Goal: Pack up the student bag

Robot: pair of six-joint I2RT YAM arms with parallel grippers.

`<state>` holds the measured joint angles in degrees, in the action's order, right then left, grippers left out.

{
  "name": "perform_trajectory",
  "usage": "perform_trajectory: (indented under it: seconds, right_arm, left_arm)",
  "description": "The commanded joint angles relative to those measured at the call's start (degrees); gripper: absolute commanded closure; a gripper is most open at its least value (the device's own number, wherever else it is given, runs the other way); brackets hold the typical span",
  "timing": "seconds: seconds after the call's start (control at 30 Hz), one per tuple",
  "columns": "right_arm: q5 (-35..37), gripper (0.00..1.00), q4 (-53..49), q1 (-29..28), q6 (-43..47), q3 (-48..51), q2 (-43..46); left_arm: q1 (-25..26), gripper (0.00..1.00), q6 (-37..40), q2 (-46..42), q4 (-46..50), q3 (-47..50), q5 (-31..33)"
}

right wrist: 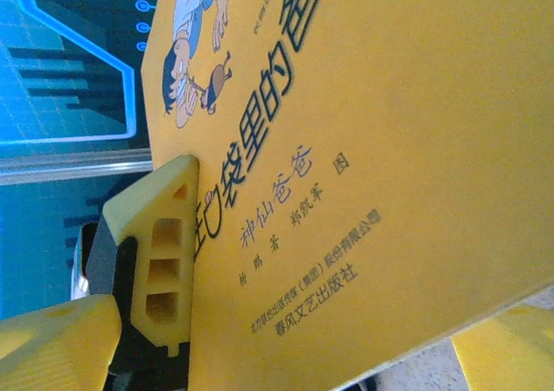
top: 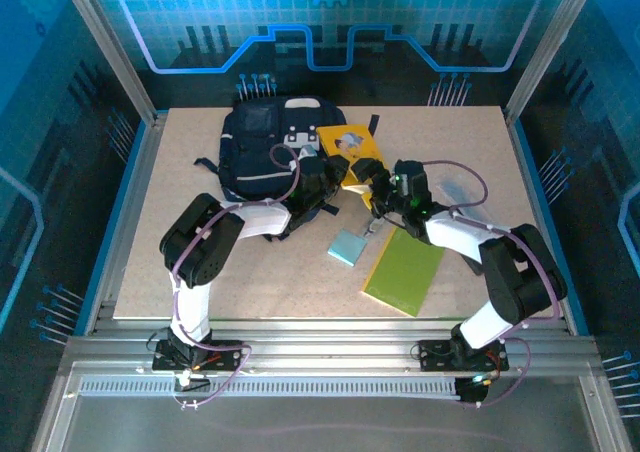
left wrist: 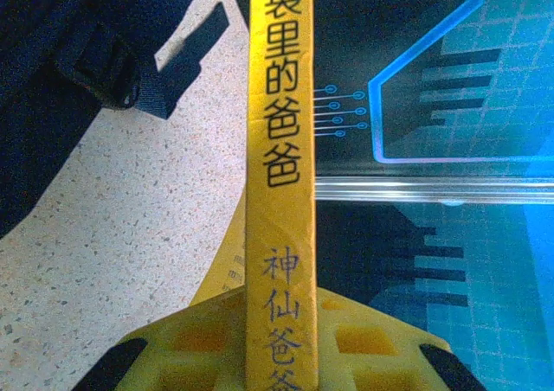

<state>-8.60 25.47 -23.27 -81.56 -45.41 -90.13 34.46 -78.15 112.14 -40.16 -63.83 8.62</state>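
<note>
Book-loading step. The student bag (top: 262,147) lies on the desk (top: 250,272). The yellow book (top: 350,144) stands just right of the bag, its spine pinched in the closed left tool (left wrist: 281,332); that forearm reaches in low from the bag's near side. The right tool (top: 378,185), jaws wide, flanks the cover beyond the book, unclamped. Advised: hold the pinch firm, tilt the book bagward, and guide it with the right.
</note>
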Motion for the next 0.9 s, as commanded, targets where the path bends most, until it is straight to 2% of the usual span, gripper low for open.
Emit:
perform_trajectory:
  seconds: [0.0,0.13,0.3,0.63,0.7,0.73,0.87]
  right_arm:
    - [5.2,0.03,8.3,-0.9,-3.5,1.9,0.2]
    - [5.5,0.04,8.6,-1.2,-3.6,1.3,0.5]
    - [5.8,0.0,8.1,-2.9,-6.3,2.8,2.2]
    - [6.5,0.01,16.3,-3.0,-9.5,3.4,-2.0]
    - [7.2,0.09,18.9,-2.1,-8.3,2.9,-3.6]
    - [7.3,0.17,19.4,-1.8,-8.4,2.5,-4.3]
    - [7.7,0.59,20.6,-1.0,-7.1,0.1,-7.1]
  left_arm:
    - [1.3,1.0,-1.6,-4.3,-10.0,0.8,1.7]
    - [1.9,1.0,-1.0,-4.6,-10.9,1.6,2.4]
    - [1.8,1.0,0.5,-5.1,-11.5,2.5,4.9]
    - [1.9,1.0,0.0,-6.1,-15.1,4.8,6.1]
    - [1.9,1.0,-1.5,-6.7,-15.4,6.4,6.1]
    - [1.9,1.0,-2.1,-7.0,-15.6,7.2,6.1]
    - [1.8,1.0,-3.9,-7.9,-15.1,9.2,5.4]
